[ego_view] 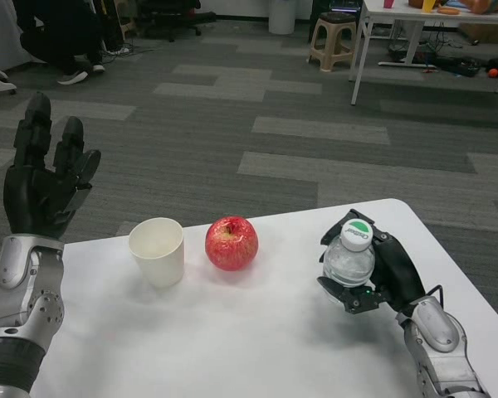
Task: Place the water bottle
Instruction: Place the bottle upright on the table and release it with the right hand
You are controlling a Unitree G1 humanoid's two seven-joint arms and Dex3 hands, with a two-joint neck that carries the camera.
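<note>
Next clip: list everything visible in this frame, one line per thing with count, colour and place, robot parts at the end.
water bottle: one, clear with a white and green cap, upright at the table's right side, held in the right hand.
apple: one, red, middle of the table, right of the cup.
paper cup: one, white, upright, left of the apple, apart from it.
table: one, white, in the foreground.
stool: one, beige, on the floor at the back.
second table: one, white, back right, with things on it too small to tell.
person: one, dark clothes, back left.
left hand: one, black, raised at the left, holding nothing.
right hand: one, black, fingers around the bottle.
</note>
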